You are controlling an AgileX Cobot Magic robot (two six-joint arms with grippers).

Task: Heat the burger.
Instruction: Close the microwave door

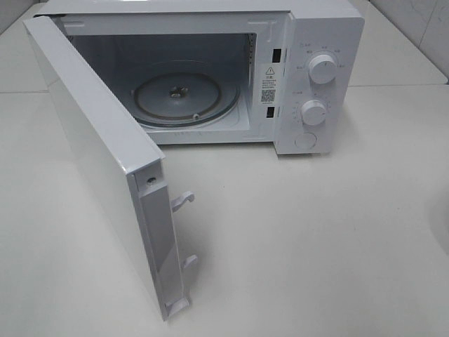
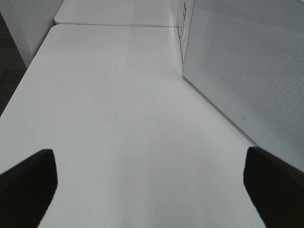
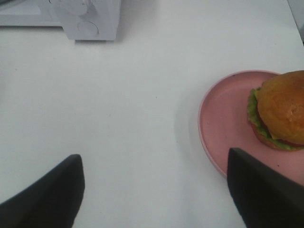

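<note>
One microwave (image 1: 210,77) with two knobs (image 1: 322,69), one burger (image 3: 280,109), one pink plate (image 3: 223,123).

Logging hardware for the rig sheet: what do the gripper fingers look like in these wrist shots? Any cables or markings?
Only the fingertips show. The left gripper has two plain matte black fingers with blunt, squared-off ends. The right gripper has the same black fingers, which look more wedge-shaped and tapered here. No cables, labels, markings or pads are visible. The arms themselves do not appear in any view, including the exterior high one.
</note>
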